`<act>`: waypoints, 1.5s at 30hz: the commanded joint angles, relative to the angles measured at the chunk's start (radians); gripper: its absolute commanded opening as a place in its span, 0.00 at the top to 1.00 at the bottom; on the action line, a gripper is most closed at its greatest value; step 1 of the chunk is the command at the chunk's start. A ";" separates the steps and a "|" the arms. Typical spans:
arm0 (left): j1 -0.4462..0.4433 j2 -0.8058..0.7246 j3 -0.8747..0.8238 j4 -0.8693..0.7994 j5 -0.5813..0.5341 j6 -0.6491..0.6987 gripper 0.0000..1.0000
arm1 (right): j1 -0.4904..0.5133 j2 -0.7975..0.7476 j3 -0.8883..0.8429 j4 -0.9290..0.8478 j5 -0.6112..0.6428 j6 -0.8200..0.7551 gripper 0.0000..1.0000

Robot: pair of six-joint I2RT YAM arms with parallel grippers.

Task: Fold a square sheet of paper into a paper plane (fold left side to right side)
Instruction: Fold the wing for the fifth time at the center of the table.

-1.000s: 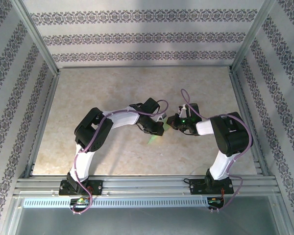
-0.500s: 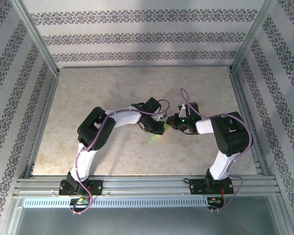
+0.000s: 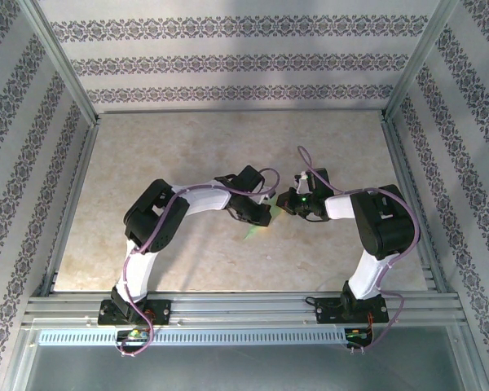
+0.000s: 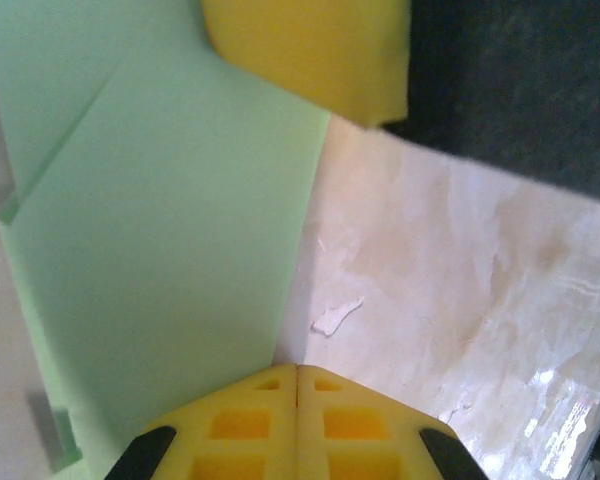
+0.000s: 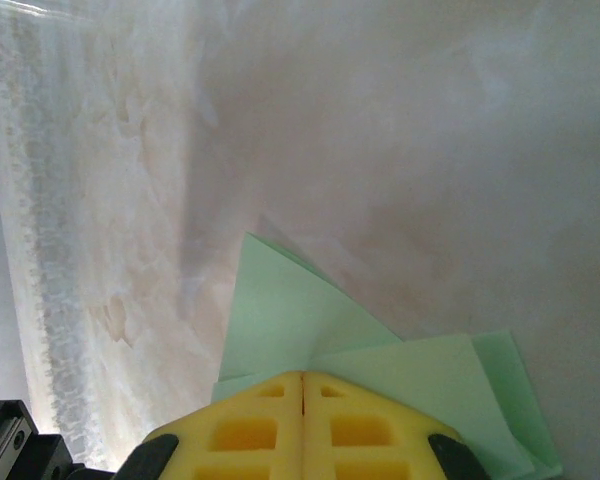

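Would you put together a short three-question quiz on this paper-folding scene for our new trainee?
1. True or false: the left gripper and the right gripper both have their jaws shut.
2. What colour is the folded paper lying on the table? A white; B pale green; C blue.
3. Fill in: the finger pads of the grippers are ____ in colour.
Key: 1 true; 2 B; 3 yellow.
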 commanded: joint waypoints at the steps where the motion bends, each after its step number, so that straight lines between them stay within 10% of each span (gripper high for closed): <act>1: 0.003 -0.033 -0.067 -0.091 -0.026 0.027 1.00 | 0.027 0.104 -0.030 -0.135 0.125 -0.052 1.00; 45: 0.019 -0.212 -0.270 -0.165 -0.156 0.178 1.00 | 0.018 0.097 -0.021 -0.171 0.132 -0.072 1.00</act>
